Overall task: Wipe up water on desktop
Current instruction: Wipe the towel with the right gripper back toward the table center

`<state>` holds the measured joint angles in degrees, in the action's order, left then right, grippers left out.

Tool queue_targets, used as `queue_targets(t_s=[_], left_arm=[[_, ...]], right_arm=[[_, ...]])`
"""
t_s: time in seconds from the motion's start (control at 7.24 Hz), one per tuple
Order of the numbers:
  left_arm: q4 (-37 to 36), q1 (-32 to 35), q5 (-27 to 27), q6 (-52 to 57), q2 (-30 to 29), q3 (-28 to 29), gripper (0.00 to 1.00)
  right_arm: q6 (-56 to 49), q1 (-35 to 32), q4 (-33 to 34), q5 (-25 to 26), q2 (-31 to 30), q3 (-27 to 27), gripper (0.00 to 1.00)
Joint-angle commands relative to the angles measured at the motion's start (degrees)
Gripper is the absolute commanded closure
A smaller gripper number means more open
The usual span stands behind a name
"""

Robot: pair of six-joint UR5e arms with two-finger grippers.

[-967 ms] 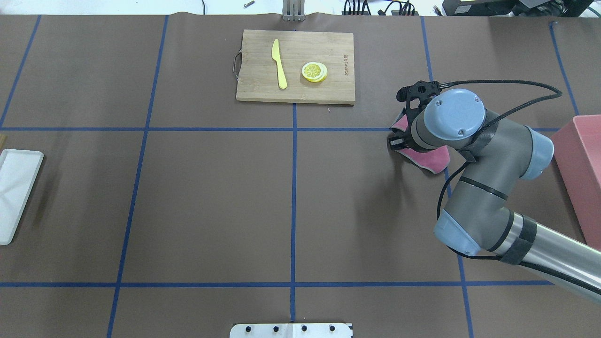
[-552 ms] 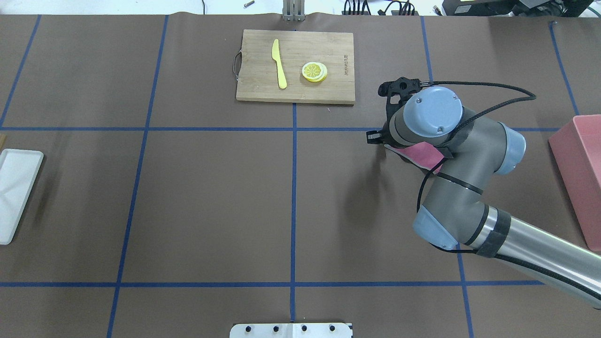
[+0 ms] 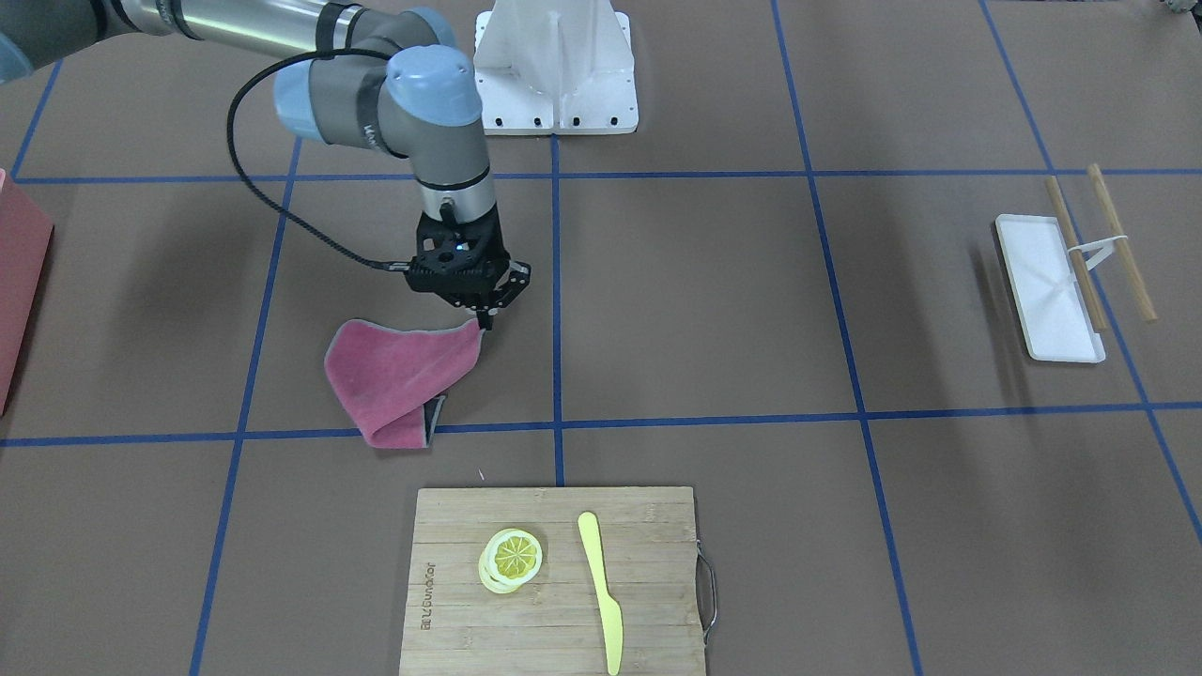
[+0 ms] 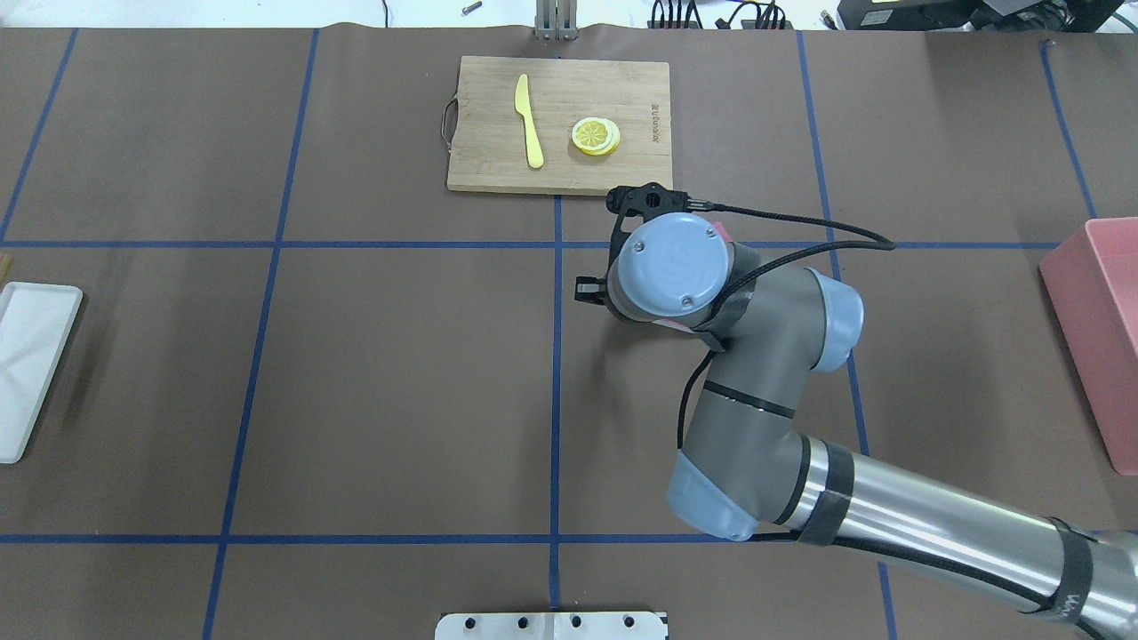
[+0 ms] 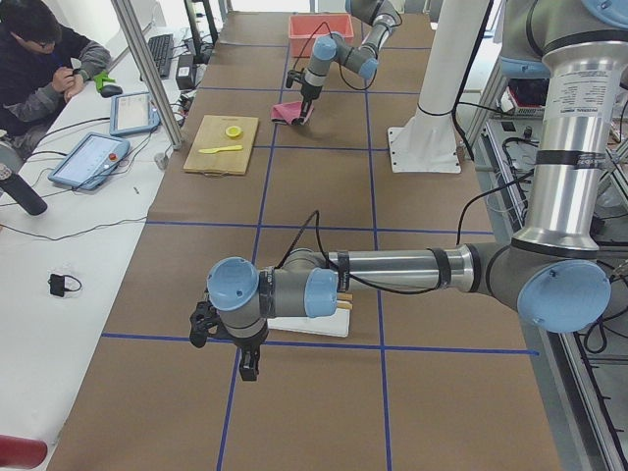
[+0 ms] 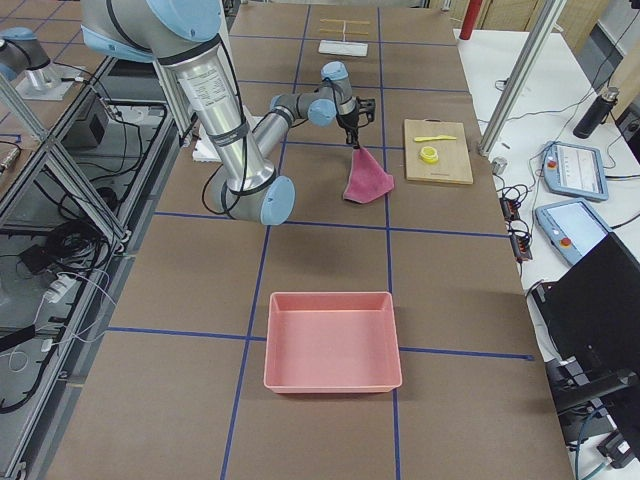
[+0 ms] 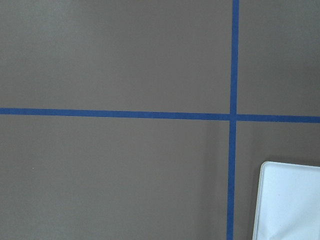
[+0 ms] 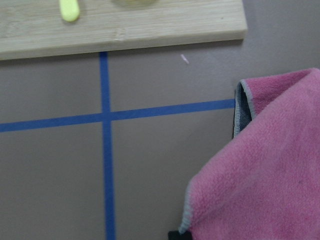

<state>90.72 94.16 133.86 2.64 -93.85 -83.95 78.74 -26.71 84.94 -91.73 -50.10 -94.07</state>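
Observation:
The desktop (image 3: 704,282) is a matte brown surface with blue tape lines; I see no wet patch on it. My right gripper (image 3: 485,319) is shut on a corner of a pink cloth (image 3: 399,385), which trails on the desktop behind it, just right of the centre tape line. In the overhead view my right wrist (image 4: 667,271) covers the gripper and most of the cloth. The cloth fills the lower right of the right wrist view (image 8: 265,165). My left gripper (image 5: 248,371) shows only in the exterior left view, above the desktop by the white tray; I cannot tell its state.
A bamboo cutting board (image 4: 622,173) with a yellow knife (image 4: 529,120) and lemon slices (image 4: 595,136) lies just beyond the cloth. A white tray (image 4: 31,364) sits at the far left edge. A pink bin (image 4: 1098,329) stands at the far right.
My right arm has swept left across the desktop, dragging the pink cloth from the right tape line to near the centre line.

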Motion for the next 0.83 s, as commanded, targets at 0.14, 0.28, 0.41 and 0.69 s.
queue_targets(t_s=[0.14, 0.28, 0.41, 0.69], left_arm=[[0.1, 0.0, 0.0, 0.0, 0.0, 0.1, 0.01], [0.0, 0.0, 0.0, 0.0, -0.2, 0.1, 0.01], [0.0, 0.0, 0.0, 0.0, -0.4, 0.2, 0.01], [0.0, -0.2, 0.0, -0.3, -0.5, 0.2, 0.01]], right_arm=[[10.4, 3.9, 5.1, 4.0, 14.9, 11.4, 1.0], [9.5, 3.8, 5.1, 3.9, 14.9, 11.3, 1.0], [7.9, 3.0, 5.1, 3.5, 14.1, 11.0, 1.0], [-3.2, -0.9, 4.6, -0.3, 1.0, -1.4, 1.0]])
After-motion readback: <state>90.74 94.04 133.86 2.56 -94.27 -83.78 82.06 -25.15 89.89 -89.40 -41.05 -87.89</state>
